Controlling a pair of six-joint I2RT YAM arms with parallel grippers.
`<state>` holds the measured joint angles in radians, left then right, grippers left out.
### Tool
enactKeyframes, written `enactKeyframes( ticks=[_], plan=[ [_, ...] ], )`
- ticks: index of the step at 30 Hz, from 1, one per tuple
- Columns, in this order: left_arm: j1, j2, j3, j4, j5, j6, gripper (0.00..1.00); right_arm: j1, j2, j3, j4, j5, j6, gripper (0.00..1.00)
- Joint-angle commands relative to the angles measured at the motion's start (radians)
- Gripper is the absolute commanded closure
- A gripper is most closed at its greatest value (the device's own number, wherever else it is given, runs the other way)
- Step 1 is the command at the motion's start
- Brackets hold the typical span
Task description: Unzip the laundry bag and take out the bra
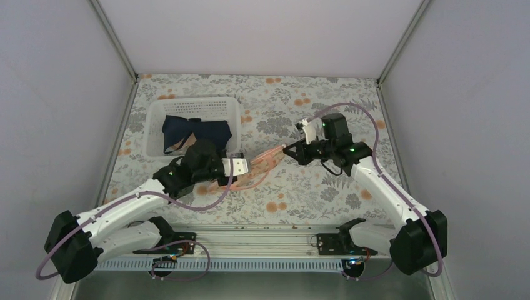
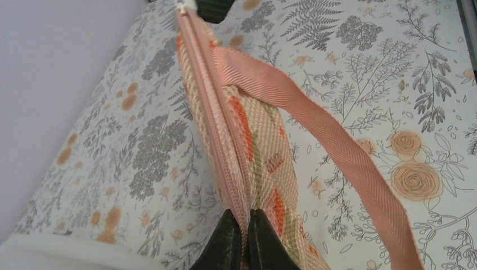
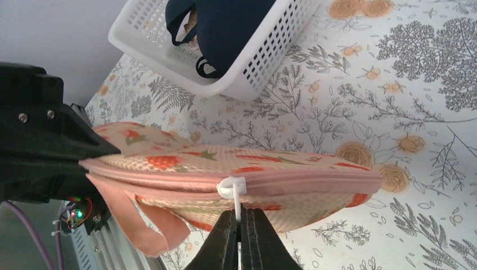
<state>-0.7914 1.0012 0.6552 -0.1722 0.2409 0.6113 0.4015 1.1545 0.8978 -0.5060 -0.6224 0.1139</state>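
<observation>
the laundry bag point(image 1: 267, 159) is located just off the near right corner of the basket point(image 1: 153, 128). it is held on edge between the two arms, with the pink zip edging turned upward.

left gripper point(image 1: 249, 166): positioned at the bag end nearest the basket. in the left wrist view the fingers point(image 2: 225, 242) are clenched on the zip edging of the bag point(image 2: 256, 152). the zip reads as closed along the stretch seen there. a pink carry strap point(image 2: 337, 152) runs from the bag's side and hangs loose on the side away from the basket.

right gripper point(image 1: 287, 150): positioned at the bag end farthest from the basket. in the right wrist view the fingers point(image 3: 264, 247) are pinched together on the white zip pull tab point(image 3: 232, 188), which sits partway along the edging.

whether the bag's lower edge touches the bench point(image 1: 312, 187) cannot be told.

the basket holds a navy cloth point(image 1: 197, 132).
</observation>
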Motion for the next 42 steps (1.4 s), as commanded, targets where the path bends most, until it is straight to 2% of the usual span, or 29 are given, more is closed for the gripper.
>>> enactKeyframes(
  ticks=[1,3,7,10,13,16,18,21,25,29,34,40,42],
  plan=[
    [0.058,-0.039,-0.018,-0.039,0.103,-0.045,0.98,-0.020,0.002,-0.025,0.002,-0.072,-0.018,0.96],
    [0.083,-0.049,-0.042,-0.037,0.146,-0.081,0.94,0.001,0.009,-0.035,0.020,-0.125,-0.020,0.96],
    [0.092,-0.064,-0.033,-0.083,0.254,-0.030,0.57,0.100,0.019,-0.040,0.064,-0.149,-0.007,0.96],
    [0.092,-0.054,0.025,-0.160,0.402,0.013,0.38,0.151,0.015,-0.050,0.122,-0.154,0.031,0.96],
    [0.092,-0.041,0.079,-0.163,0.474,-0.055,0.27,0.176,0.009,-0.064,0.174,-0.150,0.073,0.96],
    [0.090,-0.019,0.093,-0.063,0.391,-0.270,0.24,0.202,0.009,-0.072,0.223,-0.153,0.110,0.96],
    [0.083,-0.001,0.101,-0.019,0.336,-0.374,0.24,0.216,0.009,-0.071,0.237,-0.145,0.130,0.96],
    [0.041,0.029,0.122,-0.010,0.306,-0.439,0.23,0.227,0.005,-0.070,0.250,-0.120,0.152,0.96],
    [-0.019,0.077,0.121,0.011,0.176,-0.539,0.24,0.232,0.006,-0.076,0.270,-0.109,0.173,0.96],
    [-0.045,0.109,0.121,0.020,0.074,-0.557,0.38,0.232,0.014,-0.089,0.271,-0.091,0.181,0.96],
    [-0.048,0.139,0.121,0.040,0.049,-0.525,0.51,0.233,0.008,-0.099,0.271,-0.101,0.173,0.96],
    [-0.058,0.187,0.116,0.069,0.039,-0.506,0.55,0.233,-0.004,-0.106,0.268,-0.111,0.158,0.96],
    [-0.060,0.201,0.123,0.072,0.033,-0.493,0.68,0.233,-0.009,-0.112,0.267,-0.112,0.157,0.96]
  ],
)
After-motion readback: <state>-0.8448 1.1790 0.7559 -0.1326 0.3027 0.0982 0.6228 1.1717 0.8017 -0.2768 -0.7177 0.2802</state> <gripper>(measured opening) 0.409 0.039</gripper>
